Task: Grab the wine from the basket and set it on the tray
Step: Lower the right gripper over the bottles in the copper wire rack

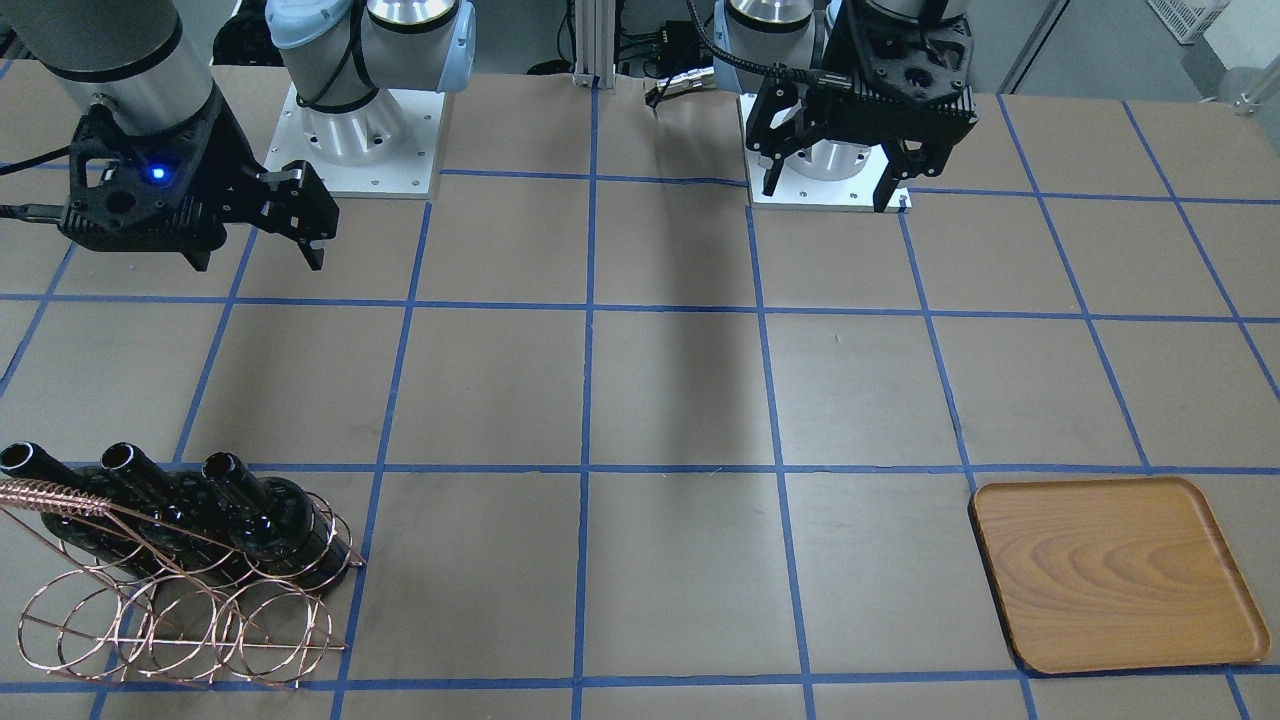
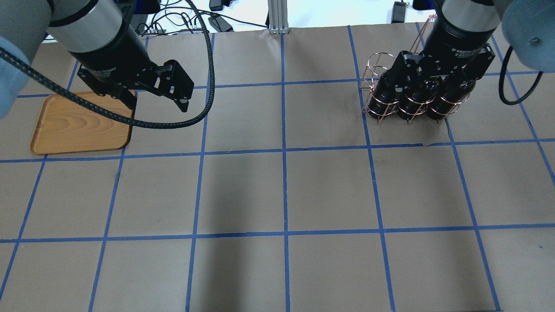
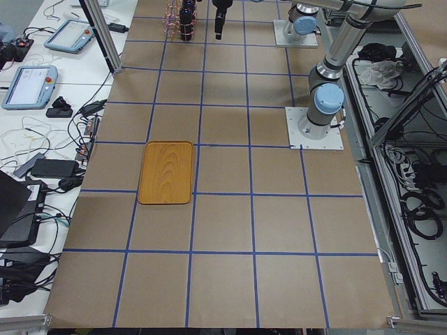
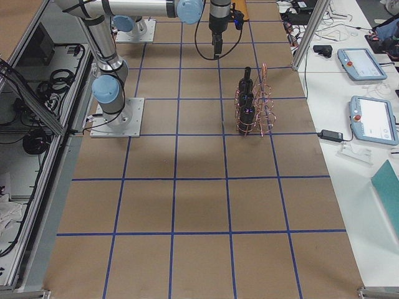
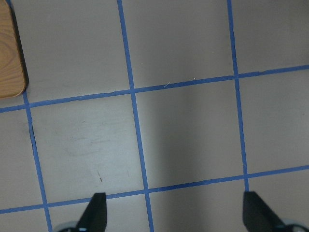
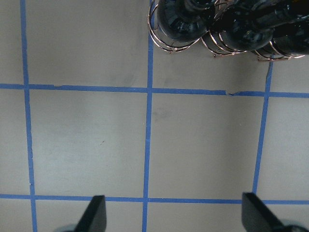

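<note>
Three black wine bottles (image 1: pixel 160 500) stand in the copper basket (image 1: pixel 180 640), far from the wooden tray (image 1: pixel 1115 570).

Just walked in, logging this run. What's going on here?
Nothing is held yet. Three glossy near-black glass wine bottles sit in the copper wire rack, with the right gripper hovering near it, jaws open. The left gripper hangs open near the flat light-brown wooden tray, which has no bottle on it.
</note>
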You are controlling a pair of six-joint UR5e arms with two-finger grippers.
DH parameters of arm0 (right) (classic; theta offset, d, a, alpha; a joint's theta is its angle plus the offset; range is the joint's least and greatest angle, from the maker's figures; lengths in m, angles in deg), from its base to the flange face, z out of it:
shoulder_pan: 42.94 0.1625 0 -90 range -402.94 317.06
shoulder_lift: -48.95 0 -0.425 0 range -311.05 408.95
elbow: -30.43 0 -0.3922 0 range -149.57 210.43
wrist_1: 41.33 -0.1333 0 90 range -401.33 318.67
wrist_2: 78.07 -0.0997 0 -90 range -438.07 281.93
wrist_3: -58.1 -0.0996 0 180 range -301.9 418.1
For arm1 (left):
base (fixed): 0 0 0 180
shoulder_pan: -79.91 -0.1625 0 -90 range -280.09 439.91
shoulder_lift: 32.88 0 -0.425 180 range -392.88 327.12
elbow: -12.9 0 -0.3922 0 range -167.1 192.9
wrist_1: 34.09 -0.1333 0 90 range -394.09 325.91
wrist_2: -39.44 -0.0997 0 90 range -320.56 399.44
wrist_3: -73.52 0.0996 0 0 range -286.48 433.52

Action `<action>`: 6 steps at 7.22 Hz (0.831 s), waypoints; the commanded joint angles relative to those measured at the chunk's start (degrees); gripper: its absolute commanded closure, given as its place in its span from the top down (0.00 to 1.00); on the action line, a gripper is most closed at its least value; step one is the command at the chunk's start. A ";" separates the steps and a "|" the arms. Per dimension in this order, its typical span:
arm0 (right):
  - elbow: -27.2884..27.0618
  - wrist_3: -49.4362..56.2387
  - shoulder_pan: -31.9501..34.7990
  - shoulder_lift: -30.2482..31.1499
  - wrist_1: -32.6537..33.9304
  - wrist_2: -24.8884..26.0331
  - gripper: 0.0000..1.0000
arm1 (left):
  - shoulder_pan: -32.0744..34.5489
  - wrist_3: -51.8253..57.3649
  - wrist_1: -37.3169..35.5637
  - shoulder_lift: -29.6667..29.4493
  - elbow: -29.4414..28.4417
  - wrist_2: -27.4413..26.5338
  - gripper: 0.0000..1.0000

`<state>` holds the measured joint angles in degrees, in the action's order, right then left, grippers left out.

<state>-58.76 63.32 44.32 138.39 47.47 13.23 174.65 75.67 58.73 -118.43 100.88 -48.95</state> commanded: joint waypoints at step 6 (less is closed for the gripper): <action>0.16 0.75 -0.51 0.12 0.76 1.59 1.00 | 0.00 0.04 0.00 0.04 0.00 -0.03 1.00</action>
<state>-58.57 63.54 43.87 138.45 48.08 14.42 174.59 75.72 58.73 -118.36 100.88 -48.97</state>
